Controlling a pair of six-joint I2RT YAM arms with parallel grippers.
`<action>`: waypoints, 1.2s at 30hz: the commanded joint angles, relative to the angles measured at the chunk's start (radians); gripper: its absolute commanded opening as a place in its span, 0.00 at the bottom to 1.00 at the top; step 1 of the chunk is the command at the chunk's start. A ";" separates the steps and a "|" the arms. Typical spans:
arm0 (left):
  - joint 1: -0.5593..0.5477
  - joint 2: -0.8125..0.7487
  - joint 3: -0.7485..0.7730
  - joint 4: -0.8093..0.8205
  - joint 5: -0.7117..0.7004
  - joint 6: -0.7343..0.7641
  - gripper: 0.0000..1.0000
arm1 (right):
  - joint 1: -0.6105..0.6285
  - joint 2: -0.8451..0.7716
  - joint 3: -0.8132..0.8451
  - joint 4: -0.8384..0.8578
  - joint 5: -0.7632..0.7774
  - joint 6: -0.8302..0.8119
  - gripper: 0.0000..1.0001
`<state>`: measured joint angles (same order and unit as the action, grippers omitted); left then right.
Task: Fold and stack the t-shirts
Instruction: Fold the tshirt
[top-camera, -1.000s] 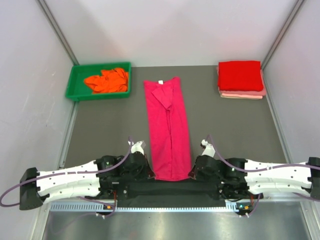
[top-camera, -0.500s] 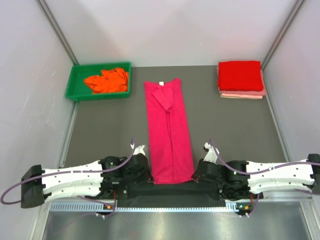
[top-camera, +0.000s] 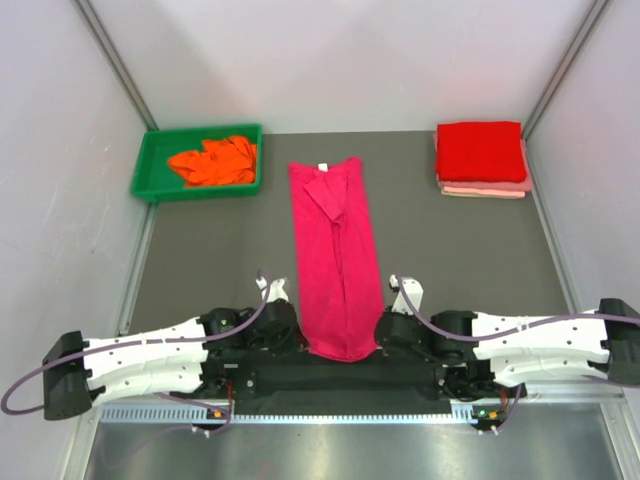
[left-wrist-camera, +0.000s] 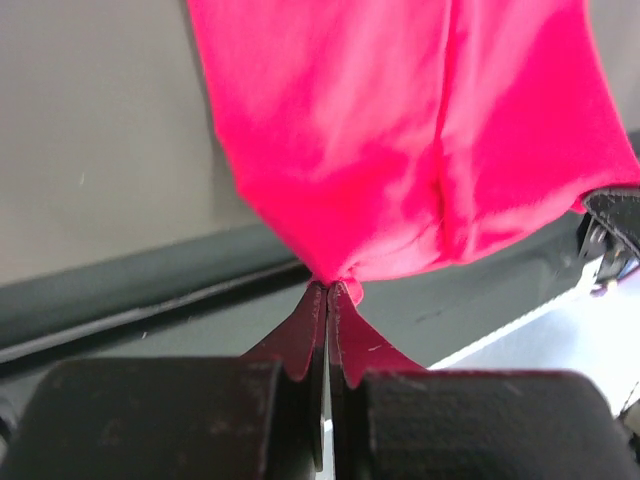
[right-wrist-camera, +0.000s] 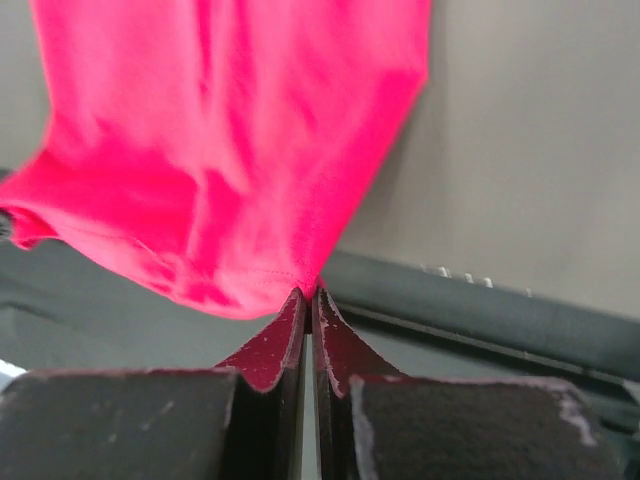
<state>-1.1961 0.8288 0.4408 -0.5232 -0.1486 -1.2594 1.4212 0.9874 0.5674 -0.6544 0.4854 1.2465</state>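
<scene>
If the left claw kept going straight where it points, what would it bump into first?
The pink shirt. The left gripper is shut on its near corner, so going straight on would likely just push into that cloth.

No words, numbers or signs can be read in any of the views. The pink shirt has a little white tag at its neck end. The tag is too small to tell if anything is written on it.
</scene>
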 joint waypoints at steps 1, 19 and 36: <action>0.052 0.052 0.065 0.063 -0.019 0.072 0.00 | -0.054 0.046 0.100 0.007 0.062 -0.142 0.00; 0.553 0.487 0.419 0.236 0.271 0.458 0.00 | -0.468 0.312 0.330 0.252 -0.083 -0.760 0.00; 0.800 0.837 0.745 0.240 0.359 0.568 0.00 | -0.726 0.757 0.810 0.207 -0.252 -0.960 0.00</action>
<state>-0.4232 1.6249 1.1175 -0.3054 0.1707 -0.7265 0.7322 1.7035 1.2881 -0.4271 0.2733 0.3382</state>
